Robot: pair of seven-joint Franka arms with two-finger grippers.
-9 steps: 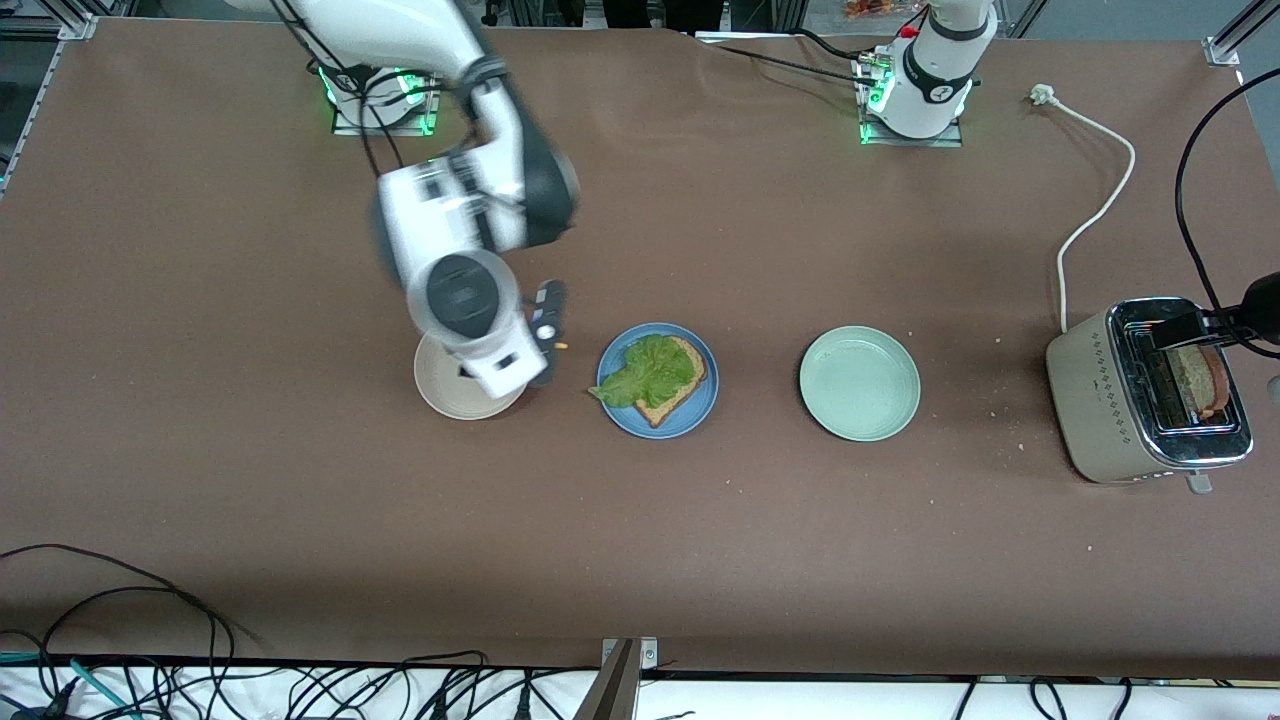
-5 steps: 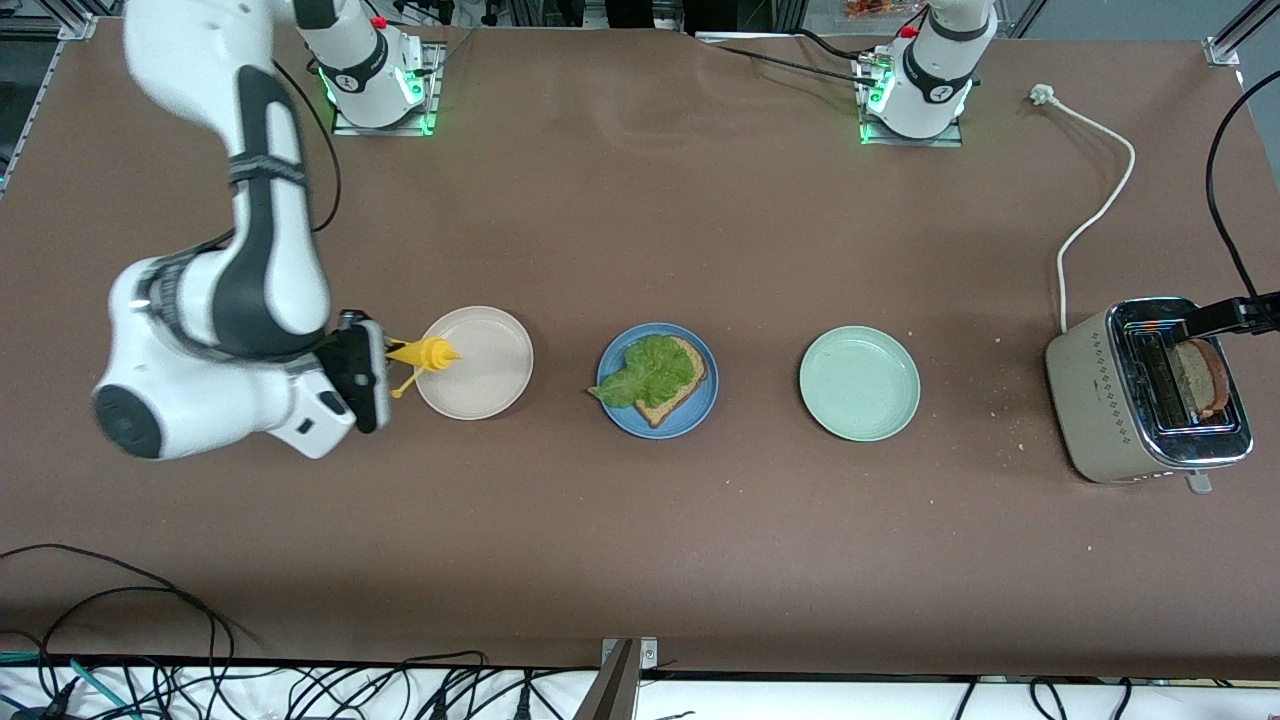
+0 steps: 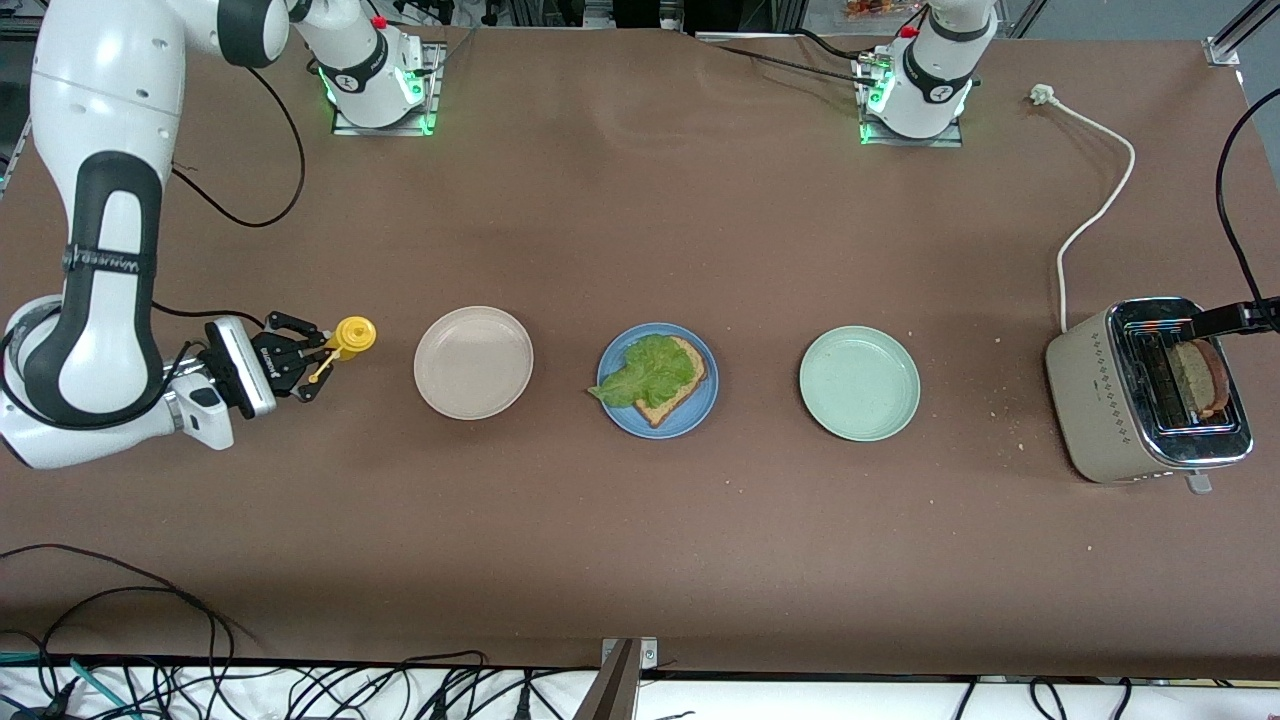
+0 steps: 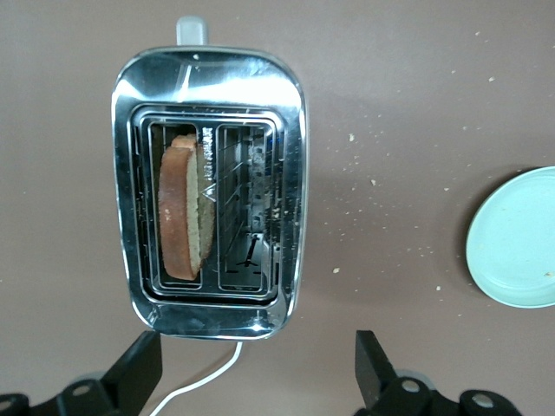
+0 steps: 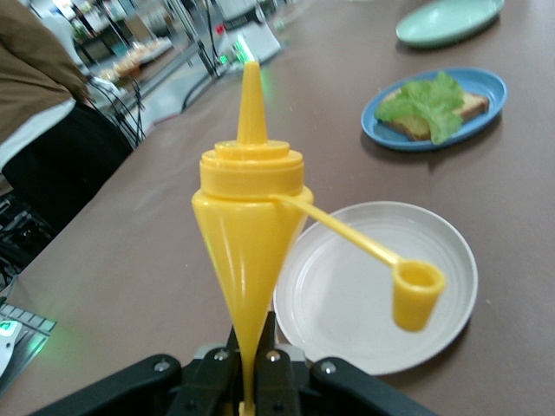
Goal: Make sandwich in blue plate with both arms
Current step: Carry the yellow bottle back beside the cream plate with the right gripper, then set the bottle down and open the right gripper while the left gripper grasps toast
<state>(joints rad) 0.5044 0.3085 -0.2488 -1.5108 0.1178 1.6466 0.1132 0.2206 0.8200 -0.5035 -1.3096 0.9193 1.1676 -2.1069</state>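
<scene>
A yellow bottle [image 3: 352, 336] is held between the fingers of the right gripper [image 3: 300, 368], over the tabletop [image 3: 640, 520] toward the right arm's end, beside the beige plate [image 3: 473, 362]. The blue plate [image 3: 700, 402] stands between the beige plate and the green plate [image 3: 859, 383]; on it one bread slice [image 3: 668, 400] is covered by lettuce [image 3: 645, 371]. The left gripper [image 4: 251, 373] is placed over the toaster [image 3: 1100, 395], fingers wide apart. A second slice [image 4: 184, 206] is seen in one toaster slot.
</scene>
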